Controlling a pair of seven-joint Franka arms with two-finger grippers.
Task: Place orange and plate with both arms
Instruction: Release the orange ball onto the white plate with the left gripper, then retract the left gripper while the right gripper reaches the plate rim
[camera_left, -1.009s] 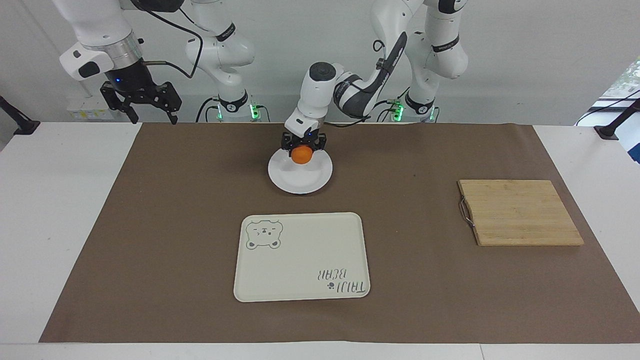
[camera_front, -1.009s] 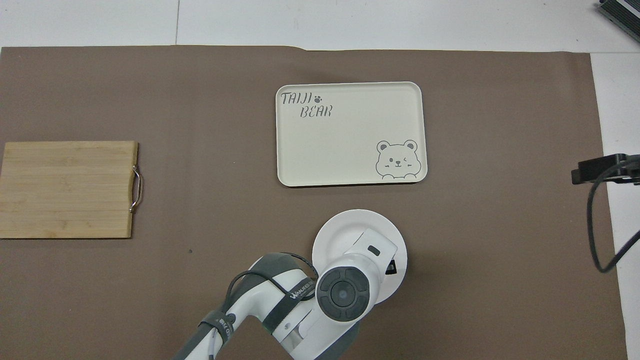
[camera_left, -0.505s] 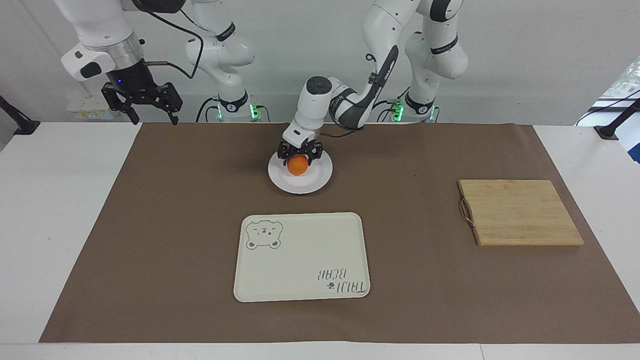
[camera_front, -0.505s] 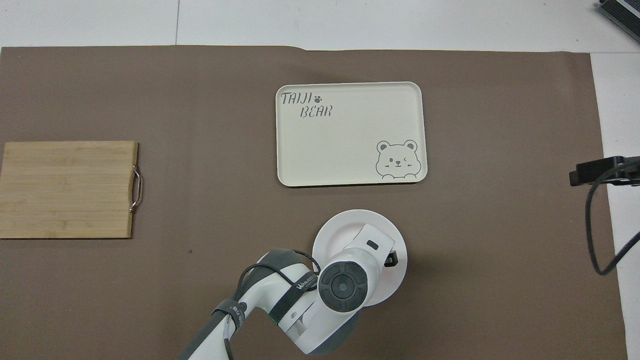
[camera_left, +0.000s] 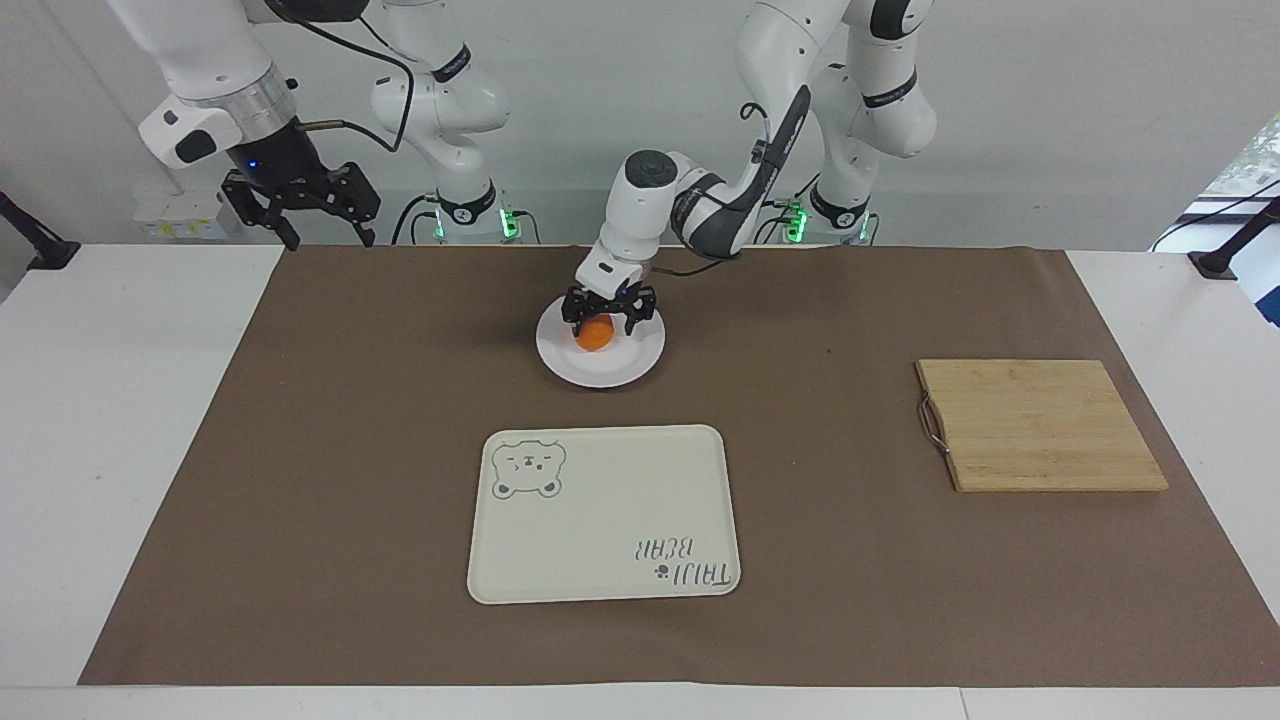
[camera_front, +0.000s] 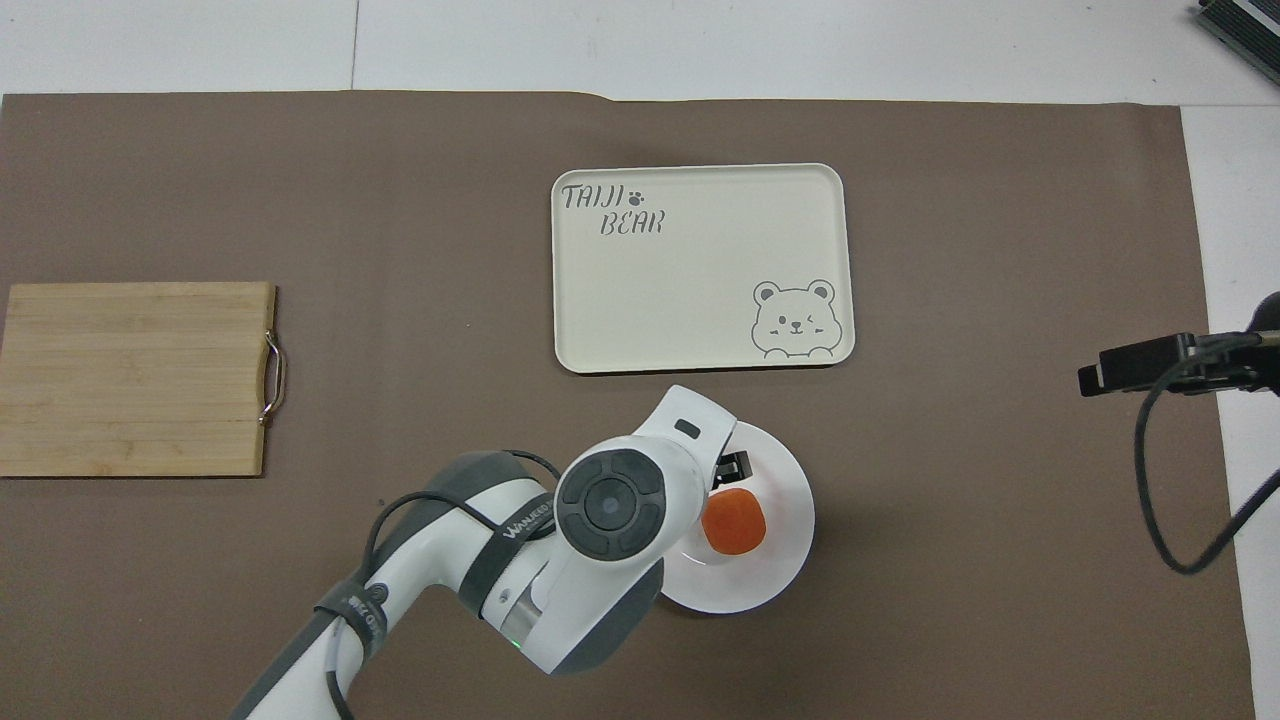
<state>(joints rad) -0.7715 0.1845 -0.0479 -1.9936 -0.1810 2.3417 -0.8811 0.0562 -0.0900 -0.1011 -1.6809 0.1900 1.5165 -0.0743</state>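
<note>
The orange rests on the white plate, which lies on the brown mat close to the robots, mid-table. My left gripper hangs open above and to the left of the orange, its fingers spread and apart from it. In the overhead view the left wrist covers part of the plate, and only one black fingertip shows. My right gripper waits open and empty, raised over the mat's edge at the right arm's end of the table.
A cream rectangular tray with a bear drawing lies farther from the robots than the plate. A bamboo cutting board with a metal handle sits toward the left arm's end.
The left gripper lowered the orange onto the plate, opened and let it go; its wrist has swung aside, uncovering the orange from above. The right gripper drifted a little toward the table's middle.
</note>
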